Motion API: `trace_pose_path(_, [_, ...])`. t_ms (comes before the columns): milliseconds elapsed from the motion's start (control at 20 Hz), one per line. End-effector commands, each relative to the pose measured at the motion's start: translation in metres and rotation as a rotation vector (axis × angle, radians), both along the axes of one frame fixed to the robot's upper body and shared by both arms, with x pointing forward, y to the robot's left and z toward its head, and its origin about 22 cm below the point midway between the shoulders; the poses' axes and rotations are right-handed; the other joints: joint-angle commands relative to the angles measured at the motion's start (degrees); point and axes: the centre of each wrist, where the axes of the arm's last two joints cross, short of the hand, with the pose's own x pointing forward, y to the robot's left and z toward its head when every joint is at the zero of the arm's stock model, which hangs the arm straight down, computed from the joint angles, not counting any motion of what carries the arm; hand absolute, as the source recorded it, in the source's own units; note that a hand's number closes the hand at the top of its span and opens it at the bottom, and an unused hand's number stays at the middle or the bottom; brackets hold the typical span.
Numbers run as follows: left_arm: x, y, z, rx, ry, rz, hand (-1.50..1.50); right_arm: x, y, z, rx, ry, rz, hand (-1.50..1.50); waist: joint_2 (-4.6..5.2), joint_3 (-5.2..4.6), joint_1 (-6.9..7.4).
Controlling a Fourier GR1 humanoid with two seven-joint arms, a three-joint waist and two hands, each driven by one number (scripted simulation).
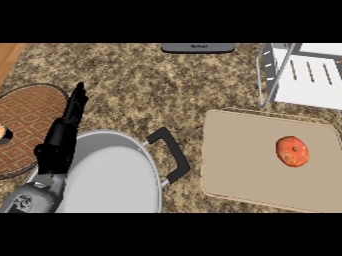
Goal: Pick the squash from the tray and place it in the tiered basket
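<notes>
Left robot hand [65, 131], fingers straight, holds nothing beside the pan [115, 175].

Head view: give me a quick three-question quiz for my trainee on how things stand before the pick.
1. True or false: the squash lies on the tray.
2. Which hand shows in the view? A) left B) right C) both
3. Fill in: the tiered basket stands at the view's upper ____ corner.

Key:
1. True.
2. A: only the left hand shows, fingers straight, holding nothing.
3. right
</notes>
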Motion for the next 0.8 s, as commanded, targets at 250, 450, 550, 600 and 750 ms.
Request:
trace_pose_path(250, [0.005,-0.028,-0.005,-0.089,0.027,-0.013,0.00,0.014,0.050,-0.009,-0.103,0.123,-0.025,-1.50,0.43,-0.55,0.37])
trace_pose_path(450, [-0.014,-0.013,-0.018,-0.071,0.018,0.004,0.00,0.009,0.066,-0.007,-0.144,0.197,-0.043,-1.50,0.26,-0.57,0.28])
trace_pose_path(550, [-0.002,-0.019,-0.009,-0.091,0.024,-0.005,0.00,0.028,0.049,-0.016,-0.164,0.221,-0.075,-1.50,0.37,-0.51,0.34])
trace_pose_path(600, [0.011,-0.018,-0.004,-0.083,0.035,0.000,0.00,0.017,0.060,-0.009,-0.167,0.234,-0.051,-1.50,0.29,-0.53,-0.34])
trace_pose_path(750, [-0.003,-0.033,-0.020,-0.054,0.024,0.001,0.00,0.018,0.063,-0.016,-0.175,0.232,-0.075,-1.50,0.23,-0.51,-0.36])
